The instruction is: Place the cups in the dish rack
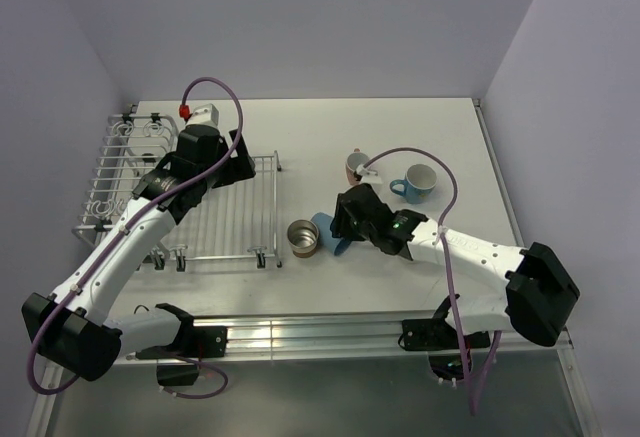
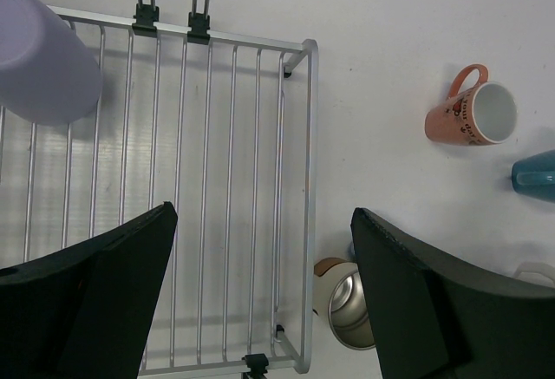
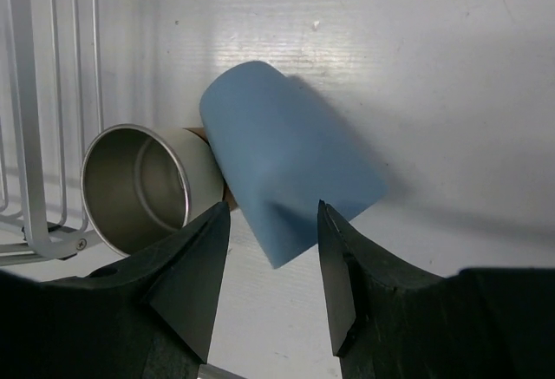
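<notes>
One lavender cup [image 2: 43, 58] sits in the dish rack [image 2: 308, 136], ahead and left of the left hand [image 2: 263, 214], which hangs spread and empty above the bars. Left of the right hand [image 3: 271, 208] stands the steel cup [image 3: 139, 188]. Beyond that hand's parted fingertips the mid-blue cup [image 3: 286, 162] lies tipped on the worktop [image 3: 434, 67], not yet clamped. It is probably light, rigid and slick, so pinch across its middle.

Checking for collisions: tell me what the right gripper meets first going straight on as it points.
The mid-blue cup, lying on its side straight ahead of the open right gripper; how near is unclear.
</notes>
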Controlling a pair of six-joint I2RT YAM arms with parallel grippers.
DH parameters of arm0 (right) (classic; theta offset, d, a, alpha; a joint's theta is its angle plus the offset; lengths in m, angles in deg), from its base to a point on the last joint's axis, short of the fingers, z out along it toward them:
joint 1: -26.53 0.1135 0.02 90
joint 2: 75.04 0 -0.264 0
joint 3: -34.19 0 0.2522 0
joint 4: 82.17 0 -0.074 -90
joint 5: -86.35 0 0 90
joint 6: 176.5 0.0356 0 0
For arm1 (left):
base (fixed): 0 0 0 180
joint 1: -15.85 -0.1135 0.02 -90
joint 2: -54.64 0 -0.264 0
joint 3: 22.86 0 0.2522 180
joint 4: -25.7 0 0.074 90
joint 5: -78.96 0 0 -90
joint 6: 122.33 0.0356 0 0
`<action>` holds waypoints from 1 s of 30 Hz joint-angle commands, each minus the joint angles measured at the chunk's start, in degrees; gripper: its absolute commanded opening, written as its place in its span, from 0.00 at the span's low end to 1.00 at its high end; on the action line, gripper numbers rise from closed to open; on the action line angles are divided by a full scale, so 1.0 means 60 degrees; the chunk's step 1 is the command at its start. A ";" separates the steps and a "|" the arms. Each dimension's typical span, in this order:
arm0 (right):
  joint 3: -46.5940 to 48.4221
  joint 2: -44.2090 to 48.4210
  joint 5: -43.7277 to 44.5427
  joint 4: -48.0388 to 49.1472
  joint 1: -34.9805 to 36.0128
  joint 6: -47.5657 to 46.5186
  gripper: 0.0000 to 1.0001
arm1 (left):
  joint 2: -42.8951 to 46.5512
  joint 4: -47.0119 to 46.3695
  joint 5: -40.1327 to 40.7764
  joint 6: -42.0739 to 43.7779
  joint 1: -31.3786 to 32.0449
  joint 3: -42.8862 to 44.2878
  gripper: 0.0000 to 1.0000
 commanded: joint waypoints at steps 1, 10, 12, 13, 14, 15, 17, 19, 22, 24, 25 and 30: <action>-0.0283 -0.0103 -0.0180 0.0471 0.0058 0.0485 0.53 | 0.0341 -0.0379 -0.0090 0.0160 0.0039 -0.0049 0.89; -0.0621 0.0674 0.0406 0.0149 0.0058 0.0632 0.54 | 0.0238 -0.0496 -0.0207 0.0102 0.0039 -0.0122 0.89; -0.0636 0.0790 0.0348 0.0119 0.0058 0.0632 0.54 | 0.0253 -0.0496 -0.0207 0.0116 0.0039 -0.0122 0.89; -0.0709 0.0849 0.0202 0.0206 0.0044 0.0589 0.54 | 0.0268 -0.0482 -0.0192 0.0131 0.0039 -0.0122 0.89; -0.0767 0.0951 0.0158 0.0221 0.0058 0.0574 0.53 | 0.0282 -0.0482 -0.0192 0.0131 0.0025 -0.0122 0.89; -0.0884 0.1010 0.0114 0.0265 0.0058 0.0530 0.52 | 0.0282 -0.0482 -0.0177 0.0145 0.0024 -0.0122 0.89; -0.1016 0.1127 0.0128 0.0324 0.0073 0.0442 0.52 | 0.0282 -0.0467 -0.0177 0.0146 0.0039 -0.0122 0.89; -0.1264 0.1259 0.0099 0.0469 0.0102 0.0369 0.51 | 0.0282 -0.0482 -0.0192 0.0131 0.0039 -0.0137 0.89; -0.1529 0.1581 0.0113 0.0587 0.0321 0.0267 0.51 | 0.0268 -0.0496 -0.0207 0.0131 0.0039 -0.0137 0.89; -0.1559 0.1655 0.0447 0.0471 0.0570 0.0237 0.51 | 0.0268 -0.0496 -0.0221 0.0116 0.0039 -0.0123 0.89; -0.1544 0.1583 0.0639 0.0325 0.0890 0.0222 0.51 | 0.0268 -0.0482 -0.0221 0.0116 0.0025 -0.0122 0.89; -0.1500 0.1173 0.1810 0.0338 0.1800 0.0456 0.50 | 0.0238 -0.0496 -0.0236 0.0102 0.0039 -0.0093 0.89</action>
